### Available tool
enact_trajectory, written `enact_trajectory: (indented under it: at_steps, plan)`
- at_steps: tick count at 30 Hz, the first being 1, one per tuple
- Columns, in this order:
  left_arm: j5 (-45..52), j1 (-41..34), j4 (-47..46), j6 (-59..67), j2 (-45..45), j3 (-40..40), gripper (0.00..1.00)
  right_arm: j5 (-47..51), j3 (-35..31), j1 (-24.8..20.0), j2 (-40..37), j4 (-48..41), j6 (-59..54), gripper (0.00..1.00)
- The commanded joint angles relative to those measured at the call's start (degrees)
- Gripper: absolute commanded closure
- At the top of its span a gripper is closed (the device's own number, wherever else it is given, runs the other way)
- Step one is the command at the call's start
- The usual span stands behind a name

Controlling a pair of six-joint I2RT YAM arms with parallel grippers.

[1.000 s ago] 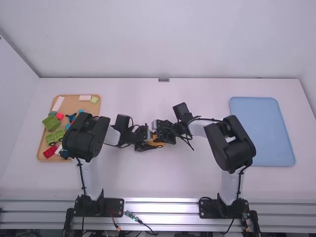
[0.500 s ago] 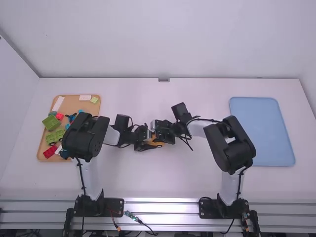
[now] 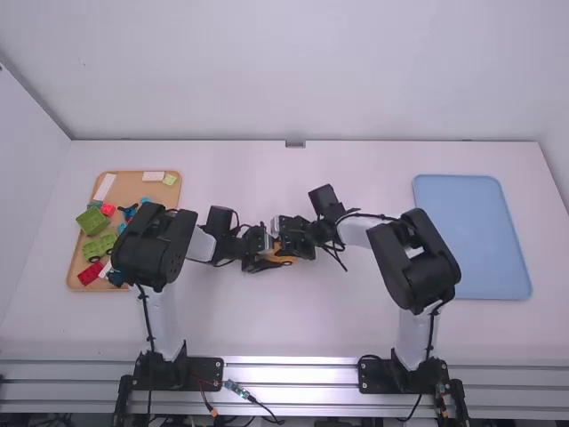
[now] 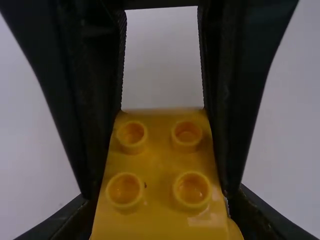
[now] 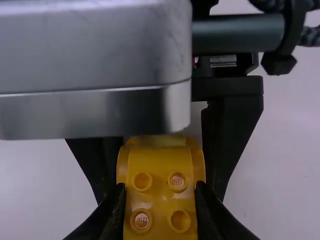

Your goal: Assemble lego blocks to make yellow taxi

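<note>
Mid-table, held between two grips: the yellow build (image 3: 281, 258). Lies just right of the left gripper (image 4: 161, 200) and just left of the right gripper (image 5: 161, 189), touching both, with neither clearly nearer. Seems to run its long axis left to right, roughly in line from one gripper to the other, though mostly hidden from above. On the left, clamped onto the build's sides; on the right, likewise grasping it by a studded part. Probably calls next for letting go with the right gripper, without twisting off that shared line.
</note>
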Motion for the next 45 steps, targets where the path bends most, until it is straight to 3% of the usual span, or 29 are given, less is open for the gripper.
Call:
enact_trajectory:
  at_steps: [1,30,42,45]
  plan:
    - [1.62,-1.27,-0.75,-0.41,0.67,0.24,0.56,6.43,-0.28,1.66,2.85,-0.57,0.98,0.75]
    - [1.6,-1.25,-0.95,-0.41,0.67,0.2,0.58,6.43,-0.28,1.53,1.99,-0.57,1.68,0.58]
    - [-1.42,-1.31,-2.26,-0.43,0.67,0.2,0.58,4.55,-0.37,-0.7,-3.58,-3.37,1.22,0.42]
    - [-1.44,-1.29,-2.31,-0.43,0.67,0.2,0.58,2.23,-0.39,-2.34,-5.37,-3.61,1.2,0.3]
